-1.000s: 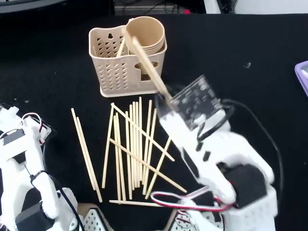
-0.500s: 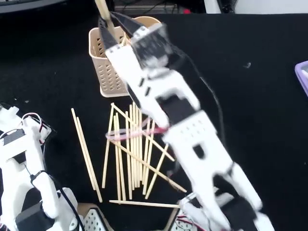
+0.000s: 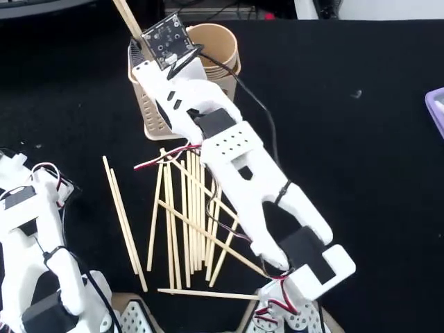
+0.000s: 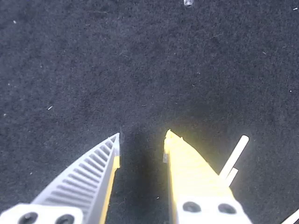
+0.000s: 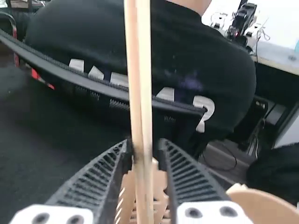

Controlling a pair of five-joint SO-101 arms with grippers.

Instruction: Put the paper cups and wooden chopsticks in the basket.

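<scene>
1. Your right fingers [image 5: 180,170] release two chopsticks [image 5: 138,70] above the basket [image 3: 151,119], beside the paper cups [image 3: 218,48] stacked inside it.
2. That arm [image 3: 243,159] stretches over the loose chopsticks [image 3: 187,222] on the surface [image 3: 361,159].
3. Your left fingers [image 4: 187,168] hang spread above bare surface.
4. Open surface lies right of the basket.

Black cloth table [image 3: 361,173]; behind it, perhaps a white desk [image 3: 388,8].

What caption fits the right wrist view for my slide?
Right claw releasing two wooden chopsticks, poised over the basket.
</scene>
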